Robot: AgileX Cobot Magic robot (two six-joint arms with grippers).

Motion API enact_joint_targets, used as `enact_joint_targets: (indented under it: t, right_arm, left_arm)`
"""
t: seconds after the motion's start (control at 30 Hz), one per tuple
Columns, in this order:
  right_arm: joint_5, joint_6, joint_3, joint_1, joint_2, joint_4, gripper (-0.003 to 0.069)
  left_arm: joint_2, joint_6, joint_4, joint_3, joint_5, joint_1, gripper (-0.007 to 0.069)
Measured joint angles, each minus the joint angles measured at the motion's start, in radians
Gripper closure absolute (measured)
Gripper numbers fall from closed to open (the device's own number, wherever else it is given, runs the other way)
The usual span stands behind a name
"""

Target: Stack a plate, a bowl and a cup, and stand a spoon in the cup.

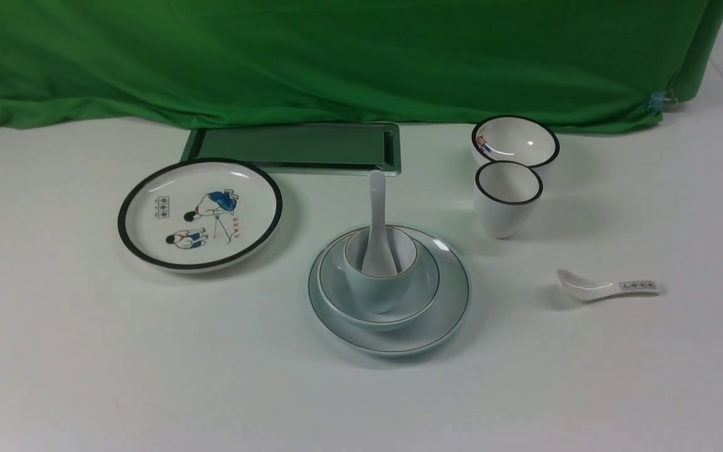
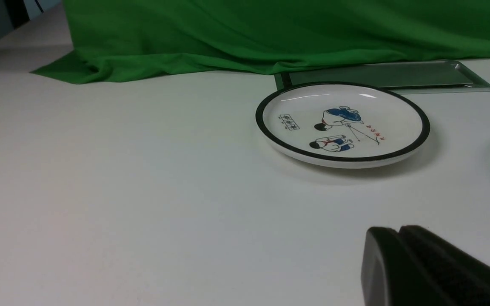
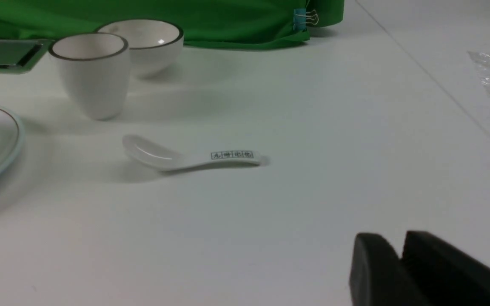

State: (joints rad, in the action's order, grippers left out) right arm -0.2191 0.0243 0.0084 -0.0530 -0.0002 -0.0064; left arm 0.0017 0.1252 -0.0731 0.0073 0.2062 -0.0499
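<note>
Closing step, left end effector (image 2: 398,231): tips pressed together, nothing pinched
Right end effector (image 3: 399,243): tips slightly spread, nothing between them
Spoon (image 1: 377,216): standing in the cup, leaning on its rim, handle up
Cup (image 1: 377,292): upright inside the bowl
Bowl (image 1: 427,295): on the plate
Plate (image 1: 399,346): on the tabletop (image 1: 223,370), bearing the stack
Progress: stacking looks complete
Next move: probably none on the stack; keep both arms away, since a knock could topple the spoon
</note>
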Motion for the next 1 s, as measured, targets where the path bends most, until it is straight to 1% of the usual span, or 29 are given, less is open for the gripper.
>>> enact_joint_targets:
  t: [0.53, 1.0]
  right_arm:
    - [0.0, 0.002, 0.0, 0.0, 0.0, 0.0, 0.0466]
    - [0.0, 0.002, 0.0, 0.0, 0.0, 0.0, 0.0442]
  left_arm:
    - [0.0, 0.005, 0.001, 0.0, -0.002, 0.0, 0.0655]
    - [0.0, 0.005, 0.001, 0.0, -0.002, 0.0, 0.0655]
